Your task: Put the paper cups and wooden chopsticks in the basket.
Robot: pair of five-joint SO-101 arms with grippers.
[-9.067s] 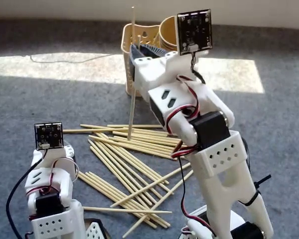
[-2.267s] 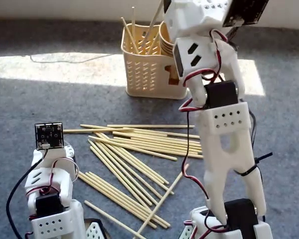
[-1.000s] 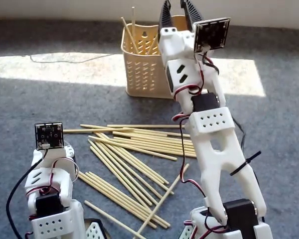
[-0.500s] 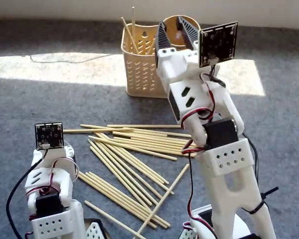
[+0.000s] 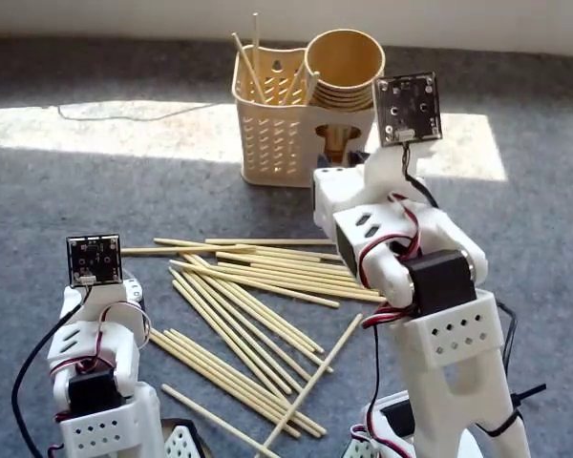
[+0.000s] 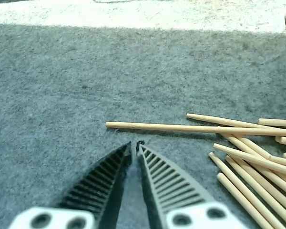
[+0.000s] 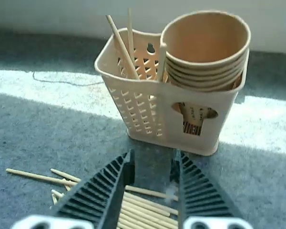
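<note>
Right wrist view: right gripper (image 7: 152, 160) has its jaws apart with nothing between them, held above the carpet (image 7: 47, 124). Directly beyond the tips stands the basket (image 7: 143, 107), upright on the carpet. A nested stack of cups (image 7: 205, 45) fills one end of it, rising above the rim. Standing chopsticks (image 7: 118, 44) lean in the other end, their tops above the rim. Loose chopsticks (image 7: 143, 205) lie flat on the carpet beneath the gripper, between it and the basket.

Left wrist view: left gripper (image 6: 134, 146) has its jaws together, empty, low over the carpet. A single chopstick (image 6: 181, 128) lies crosswise just beyond the tips, not touching them. More sticks lie fanned to one side.
</note>
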